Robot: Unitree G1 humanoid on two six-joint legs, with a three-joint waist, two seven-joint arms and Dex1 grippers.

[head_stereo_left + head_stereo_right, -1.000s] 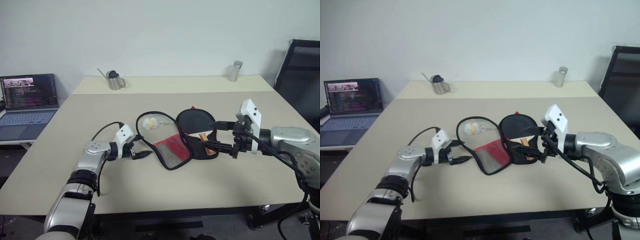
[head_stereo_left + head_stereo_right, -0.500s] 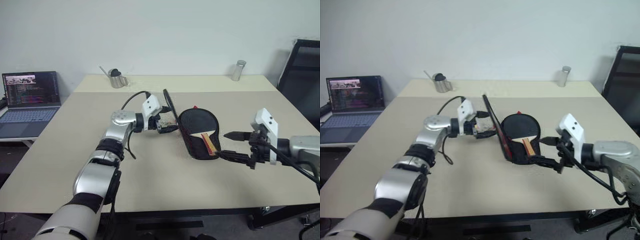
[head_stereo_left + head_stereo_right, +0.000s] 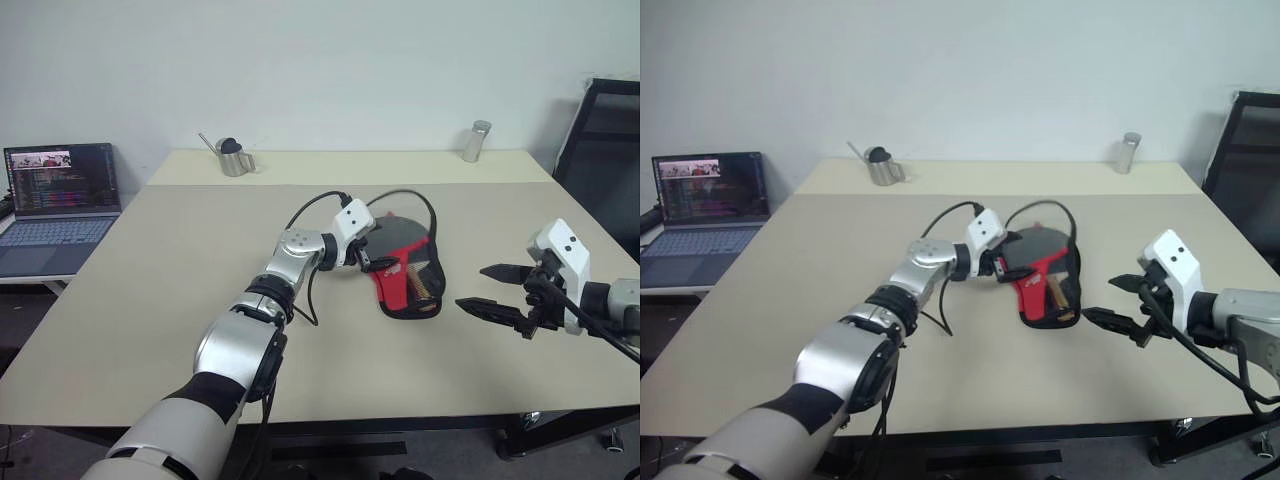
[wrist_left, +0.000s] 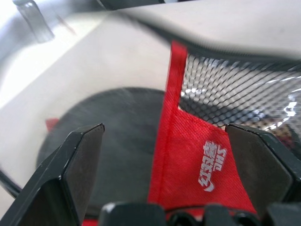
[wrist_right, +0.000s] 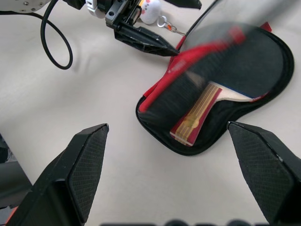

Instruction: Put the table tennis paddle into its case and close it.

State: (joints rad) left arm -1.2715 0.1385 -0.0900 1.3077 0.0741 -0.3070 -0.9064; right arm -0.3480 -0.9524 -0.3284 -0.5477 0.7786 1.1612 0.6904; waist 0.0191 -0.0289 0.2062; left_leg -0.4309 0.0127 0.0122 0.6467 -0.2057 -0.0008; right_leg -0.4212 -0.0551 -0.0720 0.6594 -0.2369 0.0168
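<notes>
Swung over the black-faced wooden paddle [image 5: 221, 84], the red-panelled fabric case flap [image 3: 395, 280] meets my spread left gripper [image 3: 375, 265]; right gripper [image 3: 490, 288] open, empty.

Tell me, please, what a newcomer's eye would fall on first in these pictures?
Probably the red-and-black case at the table's middle, its flap folded partway over the paddle lying inside. The left gripper is at the flap's edge, fingers apart, while the right gripper hangs open just right of the case.

Paddle [image 5: 221, 80] lies in its case [image 3: 408, 275] (mid-table [image 3: 150, 300]).
</notes>
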